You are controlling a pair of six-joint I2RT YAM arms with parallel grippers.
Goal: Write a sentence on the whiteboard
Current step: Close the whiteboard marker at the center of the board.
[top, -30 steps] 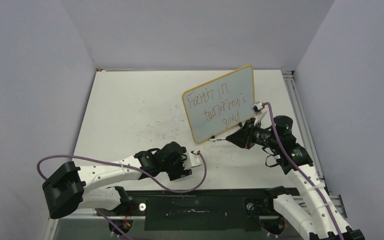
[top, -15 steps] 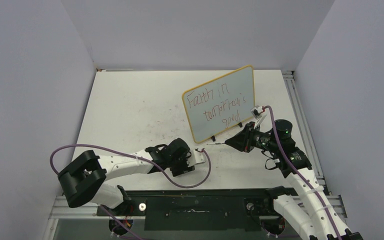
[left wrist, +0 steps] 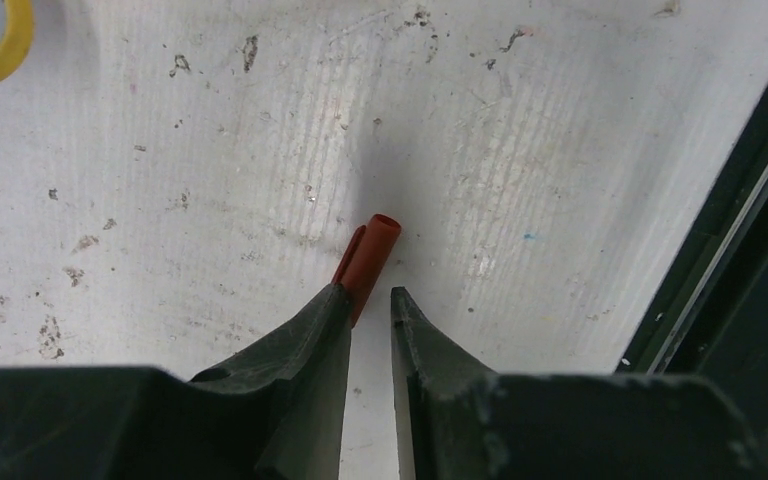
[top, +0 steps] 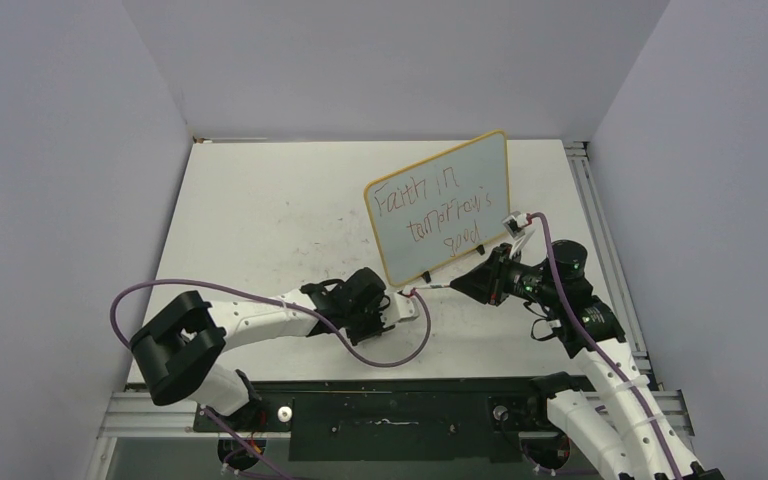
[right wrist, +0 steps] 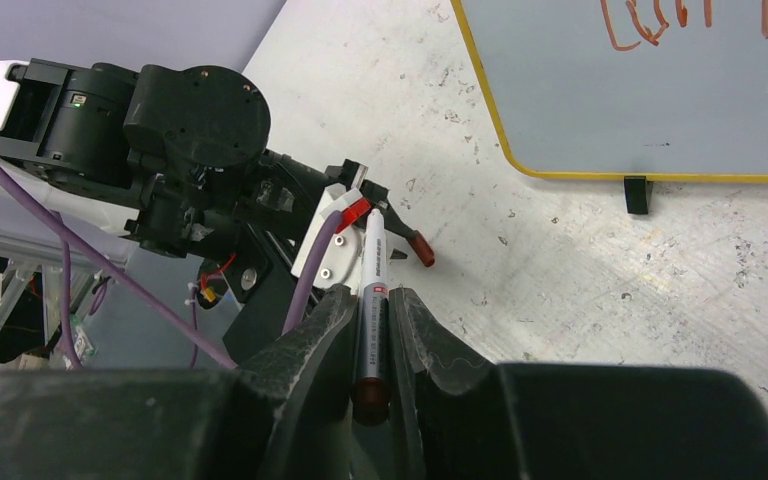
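Note:
The whiteboard [top: 438,205] stands tilted on the table at centre right, with the sentence [top: 434,213] on it in three reddish lines. Its yellow frame and one black foot [right wrist: 637,194] show in the right wrist view. My right gripper [top: 472,282] [right wrist: 372,295] is shut on a grey marker [right wrist: 372,262], whose tip points left just below the board's near corner. A red cap [left wrist: 371,252] [right wrist: 421,249] lies on the table there. My left gripper [left wrist: 368,292] [top: 398,304] sits low over it, jaws narrowly apart, the cap's near end against the left finger [left wrist: 325,310].
A black rail [top: 390,410] runs along the near table edge and shows as a dark strip [left wrist: 750,210] right of the left gripper. Purple cables [top: 260,295] loop over the left arm. Grey walls close in the table on three sides.
My left arm has moved lower over the cap by the board's near corner, and its jaws have narrowed. The right gripper with the marker has barely shifted.

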